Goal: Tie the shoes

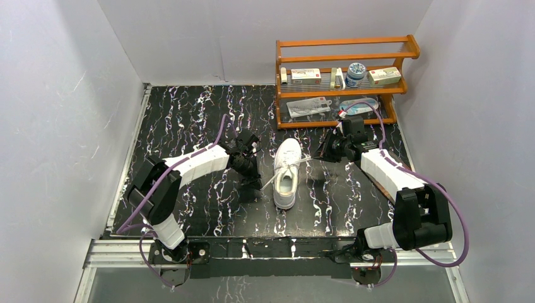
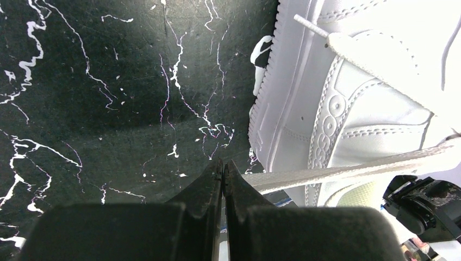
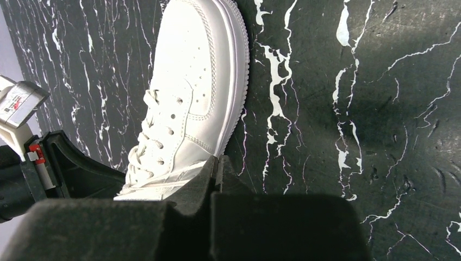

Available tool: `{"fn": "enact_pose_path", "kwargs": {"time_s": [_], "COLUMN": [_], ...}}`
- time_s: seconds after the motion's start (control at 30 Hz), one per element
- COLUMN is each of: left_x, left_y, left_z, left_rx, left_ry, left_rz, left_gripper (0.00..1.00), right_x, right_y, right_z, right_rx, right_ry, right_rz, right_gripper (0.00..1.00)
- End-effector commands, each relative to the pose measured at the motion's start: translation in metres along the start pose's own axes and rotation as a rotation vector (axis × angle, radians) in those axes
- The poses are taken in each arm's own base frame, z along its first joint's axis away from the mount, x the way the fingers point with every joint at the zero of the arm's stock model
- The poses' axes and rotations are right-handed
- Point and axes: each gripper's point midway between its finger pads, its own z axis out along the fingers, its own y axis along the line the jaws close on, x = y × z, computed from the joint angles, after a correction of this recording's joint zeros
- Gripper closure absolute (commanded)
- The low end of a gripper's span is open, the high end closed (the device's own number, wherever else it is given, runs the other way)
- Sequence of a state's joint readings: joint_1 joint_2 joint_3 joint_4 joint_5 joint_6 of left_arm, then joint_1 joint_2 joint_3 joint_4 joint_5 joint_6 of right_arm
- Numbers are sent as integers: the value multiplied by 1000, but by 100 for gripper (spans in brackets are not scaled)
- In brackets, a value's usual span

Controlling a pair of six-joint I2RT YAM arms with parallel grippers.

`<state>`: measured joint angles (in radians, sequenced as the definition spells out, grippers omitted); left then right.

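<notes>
Pinching laces (image 2: 337,172), both fingers (image 2: 202,187) flank white sneaker (image 1: 288,165).

Single low-top sneaker (image 1: 286,173), all white; white sole with ribbed edge, perforated toe cap. Stands upright on sole, mid-bench (image 1: 189,126), toe toward far side, heel toward near edge. Laces (image 3: 154,138) thin, white, threaded through eyelets, tied in a bow. Left loop drawn out taut sideways, pinched in closed left gripper (image 2: 223,166). Right loop drawn out opposite way, running to tip of closed right gripper (image 3: 216,163)
</notes>
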<state>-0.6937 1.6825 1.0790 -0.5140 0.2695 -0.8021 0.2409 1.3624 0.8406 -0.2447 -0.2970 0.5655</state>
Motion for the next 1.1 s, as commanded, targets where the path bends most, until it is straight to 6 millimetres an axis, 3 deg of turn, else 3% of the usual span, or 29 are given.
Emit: {"fn": "enact_pose_path", "kwargs": {"time_s": [0.0,0.67,0.83,0.93,1.07], "left_x": [34,50,39,27,18], "left_y": [38,55,30,9,-4], "left_z": [-9,3,-1,-6,-11], "left_rx": [-128,-140,-51,5,32], "left_ry": [110,177,148,137,120], "left_rz": [27,64,85,110,119], "left_gripper": [100,100,100,100,100], "right_x": [-22,-13,-12,-15,-10], "right_y": [-25,-52,-33,-15,11], "right_z": [1,16,16,7,-8], "right_rx": [94,138,40,-28,-147], "right_ry": [-94,-54,-20,-8,42], "right_rz": [-30,-31,-62,-118,-192], "right_gripper": [100,100,100,100,100]}}
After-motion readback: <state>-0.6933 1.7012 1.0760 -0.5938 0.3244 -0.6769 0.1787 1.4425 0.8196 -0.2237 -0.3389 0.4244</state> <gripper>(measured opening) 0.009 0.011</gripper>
